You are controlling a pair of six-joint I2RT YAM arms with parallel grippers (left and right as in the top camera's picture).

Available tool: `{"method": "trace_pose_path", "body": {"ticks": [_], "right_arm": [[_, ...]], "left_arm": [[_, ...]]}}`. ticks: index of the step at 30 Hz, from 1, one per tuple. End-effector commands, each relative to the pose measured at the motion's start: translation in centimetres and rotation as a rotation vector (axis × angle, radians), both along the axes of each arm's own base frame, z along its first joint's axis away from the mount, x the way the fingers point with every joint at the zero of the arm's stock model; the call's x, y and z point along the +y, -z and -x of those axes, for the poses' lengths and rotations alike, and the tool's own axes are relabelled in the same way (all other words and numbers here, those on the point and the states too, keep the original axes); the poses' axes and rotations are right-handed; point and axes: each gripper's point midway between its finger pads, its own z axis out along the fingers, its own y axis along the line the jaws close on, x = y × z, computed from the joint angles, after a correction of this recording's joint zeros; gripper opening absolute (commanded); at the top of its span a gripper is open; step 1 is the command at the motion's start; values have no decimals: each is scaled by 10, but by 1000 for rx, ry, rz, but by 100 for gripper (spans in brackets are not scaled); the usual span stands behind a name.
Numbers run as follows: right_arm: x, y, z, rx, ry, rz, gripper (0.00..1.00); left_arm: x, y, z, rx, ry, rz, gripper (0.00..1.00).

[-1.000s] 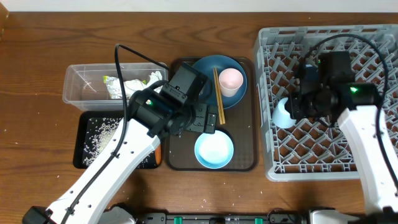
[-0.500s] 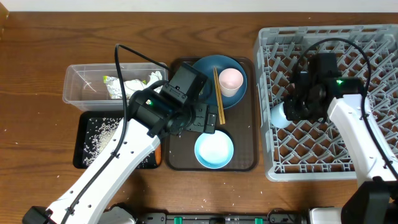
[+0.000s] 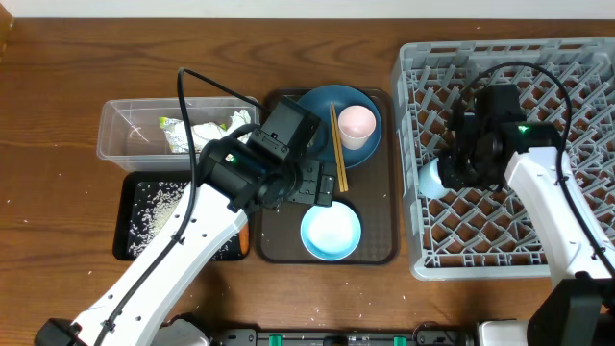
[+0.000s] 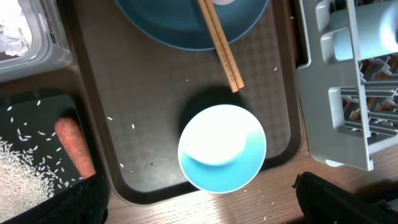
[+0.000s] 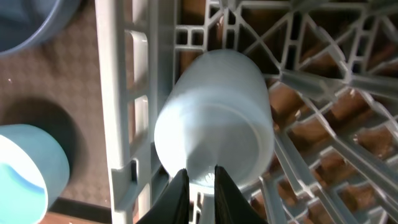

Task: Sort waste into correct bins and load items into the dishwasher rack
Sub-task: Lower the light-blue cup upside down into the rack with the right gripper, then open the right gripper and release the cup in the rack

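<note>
My left gripper (image 3: pixel 323 185) hangs open over the brown tray, just above the light blue bowl (image 3: pixel 331 232) (image 4: pixel 222 147), its fingers (image 4: pixel 53 199) spread wide with nothing between them. Behind it, the dark blue dish (image 3: pixel 332 108) holds the pink cup (image 3: pixel 356 125) and the wooden chopsticks (image 3: pixel 338 149) (image 4: pixel 221 43). My right gripper (image 5: pixel 202 180) is nearly shut against the light blue cup (image 5: pixel 214 124) (image 3: pixel 430 177), which lies tipped against the left wall inside the grey dishwasher rack (image 3: pixel 519 58). Tissue (image 3: pixel 209 133) and a wrapper (image 3: pixel 174 132) lie in the clear tub (image 3: pixel 125 115).
The black tray (image 3: pixel 125 252) holds scattered rice (image 3: pixel 154 207) and an orange carrot (image 4: pixel 74 146) at its right edge. The brown serving tray (image 3: pixel 387 192) sits between the bins and the rack. A few rice grains dot the wooden table.
My right arm has moved down inside the rack, the light blue cup staying close to the rack's left wall. The left arm has not moved.
</note>
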Motion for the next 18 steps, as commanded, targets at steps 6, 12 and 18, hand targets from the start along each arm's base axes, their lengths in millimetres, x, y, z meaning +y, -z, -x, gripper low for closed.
{"method": "trace_pose_path", "body": {"ticks": [6, 12, 18], "right_arm": [[-3, -45, -8, -98, 16, 19, 15], [-3, -46, -7, -102, 16, 19, 17], [-3, -30, -7, -99, 17, 19, 18]], "left_arm": [[3, 0, -1, -9, -5, -12, 98], [3, 0, -1, -9, -5, -12, 98], [3, 0, -1, -10, -5, -12, 98]]}}
